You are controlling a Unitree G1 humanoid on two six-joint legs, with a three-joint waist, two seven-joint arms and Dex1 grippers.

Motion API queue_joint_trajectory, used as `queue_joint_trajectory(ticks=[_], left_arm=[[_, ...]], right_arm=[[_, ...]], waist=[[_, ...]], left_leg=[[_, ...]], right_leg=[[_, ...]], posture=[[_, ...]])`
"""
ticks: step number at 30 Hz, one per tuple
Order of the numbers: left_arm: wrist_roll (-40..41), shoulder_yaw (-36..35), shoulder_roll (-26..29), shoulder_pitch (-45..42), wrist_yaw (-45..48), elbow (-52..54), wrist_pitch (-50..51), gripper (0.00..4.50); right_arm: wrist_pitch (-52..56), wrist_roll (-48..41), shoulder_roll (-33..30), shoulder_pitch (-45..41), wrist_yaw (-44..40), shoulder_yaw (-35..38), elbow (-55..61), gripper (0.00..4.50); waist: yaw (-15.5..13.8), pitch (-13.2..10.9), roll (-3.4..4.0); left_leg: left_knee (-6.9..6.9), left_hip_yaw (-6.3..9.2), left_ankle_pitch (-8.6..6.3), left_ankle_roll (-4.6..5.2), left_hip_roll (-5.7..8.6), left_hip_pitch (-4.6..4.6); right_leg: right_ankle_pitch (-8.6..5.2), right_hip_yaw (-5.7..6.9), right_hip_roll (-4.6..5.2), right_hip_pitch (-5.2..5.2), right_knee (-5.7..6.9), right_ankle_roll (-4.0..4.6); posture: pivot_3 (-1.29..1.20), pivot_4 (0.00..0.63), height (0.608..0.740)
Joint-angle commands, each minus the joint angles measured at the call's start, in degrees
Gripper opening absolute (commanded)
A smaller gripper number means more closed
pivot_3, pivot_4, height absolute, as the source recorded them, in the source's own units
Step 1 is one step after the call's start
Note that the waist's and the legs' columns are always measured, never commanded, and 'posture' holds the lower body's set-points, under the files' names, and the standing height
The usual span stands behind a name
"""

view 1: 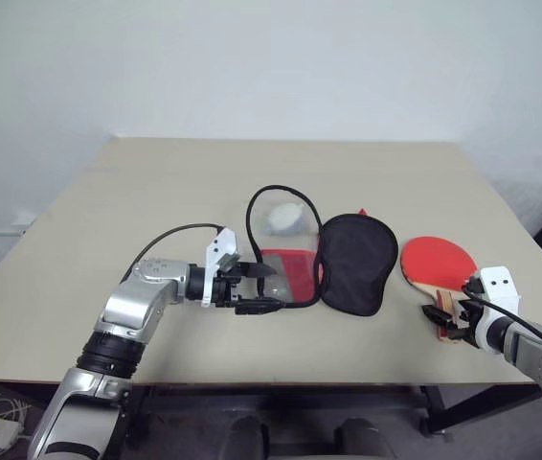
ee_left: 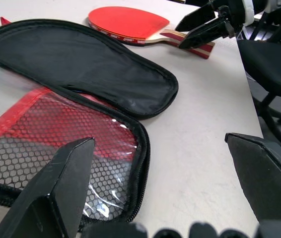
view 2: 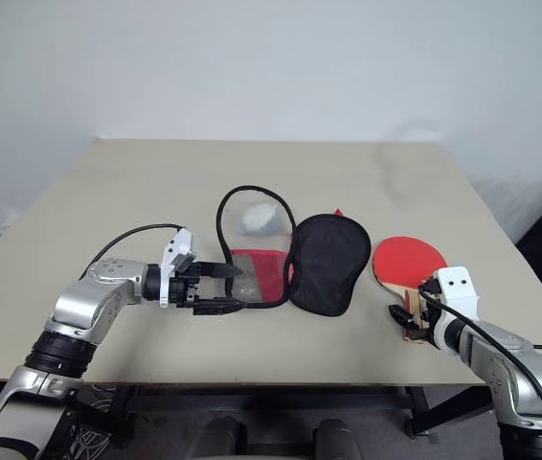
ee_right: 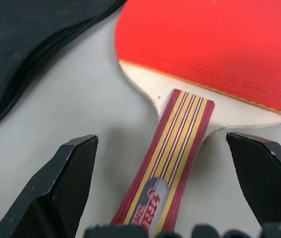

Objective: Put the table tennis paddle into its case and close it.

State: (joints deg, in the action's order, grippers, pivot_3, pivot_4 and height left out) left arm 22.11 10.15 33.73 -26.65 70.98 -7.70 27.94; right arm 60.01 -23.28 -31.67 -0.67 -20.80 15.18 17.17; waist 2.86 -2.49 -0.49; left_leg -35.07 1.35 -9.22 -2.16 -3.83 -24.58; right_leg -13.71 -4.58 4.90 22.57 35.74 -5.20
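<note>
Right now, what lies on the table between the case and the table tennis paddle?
Nothing: in the left eye view a bare strip of table separates the case from the table tennis paddle.

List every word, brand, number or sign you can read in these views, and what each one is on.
Paddle handle: red lettering on a grey oval badge, cut off at the picture's edge and seen at a slant; not readable.
Paddle rubber: a line of small embossed characters with a round mark near the lower edge; too faint to read.
Case: no legible text on the mesh or window side.
Nothing else carries writing.
</note>
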Motion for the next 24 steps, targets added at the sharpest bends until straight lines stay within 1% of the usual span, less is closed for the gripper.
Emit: queue_joint_trajectory(ticks=[1, 2, 5, 11, 13, 14, 18, 20, 24], left_arm=[[-0.26, -0.51, -0.3, -1.77, 0.21, 0.5, -1.06, 4.47], [-0.26, -0.58, -0.28, -1.75, 0.23, 0.63, -0.92, 4.47], [-0.42, -0.83, -0.28, -1.59, 0.17, 1.09, -0.53, 4.5], [-0.33, -1.15, 0.15, -0.97, -0.24, 2.16, 0.36, 4.5], [-0.32, -1.23, 0.25, -0.88, -0.31, 2.33, 0.52, 4.5], [-0.31, -1.28, 0.28, -0.86, -0.34, 2.38, 0.59, 4.5], [-0.01, -1.53, 0.44, -0.66, -0.76, 3.11, 1.43, 4.5], [0.05, -1.57, 0.59, -0.43, -0.8, 3.44, 1.68, 4.5], [0.44, -1.84, 0.59, -0.17, -1.13, 4.26, 2.6, 4.5]], right_arm=[[0.4, 0.51, 1.2, -2.83, 1.63, -0.24, -0.95, 4.5], [0.58, 0.58, 1.29, -3.02, 1.65, -0.47, -1.13, 4.5], [-0.42, 1.39, 0.93, -3.25, 1.39, -1.04, -2.68, 3.95], [1.26, 0.06, 0.94, -4.77, 0.75, 1.13, -2.75, 1.9], [2.5, -0.21, 0.66, -5.48, 0.87, 1.6, -2.49, 1.32], [3.08, -0.31, 0.52, -5.81, 0.96, 1.76, -2.41, 1.12], [9.99, -1.96, 2.03, -11.05, 4.03, 6.75, -3.15, 1.11], [13.72, -0.64, 3.0, -14.01, 7.36, 8.47, -4.23, 1.11], [22.11, 1.86, 7.74, -22.11, 14.52, 14.09, -4.74, 1.11]], waist=[[0.02, 0.0, 0.01], [0.02, 0.0, 0.01], [0.02, 0.01, -0.01], [0.09, 0.01, -0.01], [0.07, 0.01, -0.01], [0.07, 0.0, -0.01], [0.07, -0.01, 0.02], [0.04, -0.01, 0.04], [0.0, -0.02, 0.05]], left_leg=[[0.0, 0.0, 0.0, 0.0, 0.0, 0.0], [0.01, 0.0, 0.0, 0.0, 0.0, -0.01], [0.0, 0.0, 0.0, 0.01, 0.0, -0.01], [0.01, 0.0, 0.0, 0.01, -0.01, 0.0], [0.0, 0.0, 0.0, 0.01, 0.0, 0.0], [0.01, 0.0, 0.0, 0.01, 0.0, 0.0], [0.01, -0.02, 0.0, 0.01, 0.0, -0.01], [0.01, -0.02, 0.01, 0.02, 0.0, -0.02], [0.04, -0.02, 0.01, 0.02, 0.0, -0.02]], right_leg=[[0.0, 0.0, 0.0, 0.0, 0.0, 0.0], [0.0, -0.01, 0.0, -0.01, 0.01, 0.0], [0.0, 0.0, 0.0, -0.03, 0.01, 0.0], [0.0, -0.02, -0.01, -0.02, 0.02, 0.0], [0.0, -0.02, -0.01, -0.02, 0.02, 0.0], [0.0, -0.02, -0.01, -0.02, 0.02, 0.0], [0.0, -0.05, -0.01, 0.0, 0.03, 0.0], [0.0, -0.05, -0.01, 0.0, 0.04, 0.0], [0.01, -0.05, -0.01, 0.03, 0.04, 0.0]], posture=[[0.0, 0.0, 0.74], [0.0, 0.0, 0.74], [0.0, 0.0, 0.74], [0.0, 0.0, 0.74], [0.0, 0.0, 0.74], [0.0, 0.0, 0.74], [0.0, 0.0, 0.74], [0.0, 0.0, 0.74], [0.0, 0.0, 0.74]])
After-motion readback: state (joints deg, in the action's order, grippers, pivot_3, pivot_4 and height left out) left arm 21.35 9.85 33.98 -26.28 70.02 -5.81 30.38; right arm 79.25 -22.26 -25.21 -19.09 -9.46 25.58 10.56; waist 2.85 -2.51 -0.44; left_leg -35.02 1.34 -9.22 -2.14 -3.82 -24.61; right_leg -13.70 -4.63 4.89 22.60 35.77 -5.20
